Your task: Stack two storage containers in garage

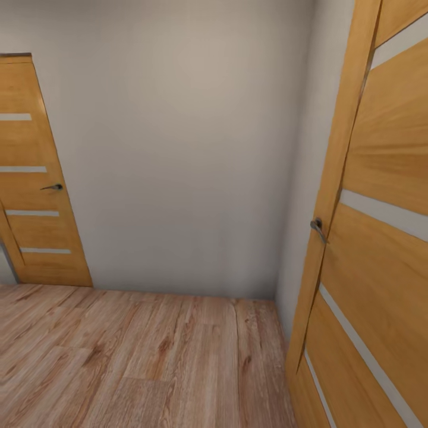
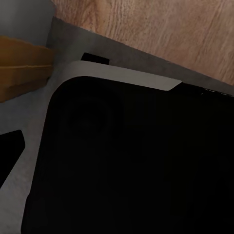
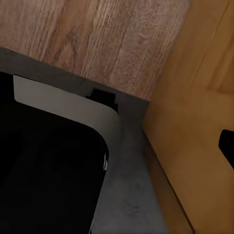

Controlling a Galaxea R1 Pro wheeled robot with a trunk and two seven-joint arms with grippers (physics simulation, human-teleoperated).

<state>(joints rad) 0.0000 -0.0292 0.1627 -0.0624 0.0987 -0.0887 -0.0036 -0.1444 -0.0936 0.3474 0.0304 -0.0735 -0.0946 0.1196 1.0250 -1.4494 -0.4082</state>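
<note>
Wooden planks [image 1: 137,362] are running ahead of the robot, just beyond its dark base [image 2: 136,165]. One wooden door [image 1: 380,238] is standing very close on the right. Farther off, a grey wall [image 1: 178,148] and another door [image 1: 35,178] are waiting. No orange bins are showing, so the carrying looks unfinished. Whether each hand is open, I cannot tell.

Open stretch of wood-plank floor [image 1: 119,356] ahead, running to a plain grey wall [image 1: 178,148] that closes the way forward. Shut wooden door [image 1: 35,178] at far left; second wooden door [image 1: 380,238] hard on the right, handle [image 1: 318,227] jutting out, narrowing passage there.
</note>
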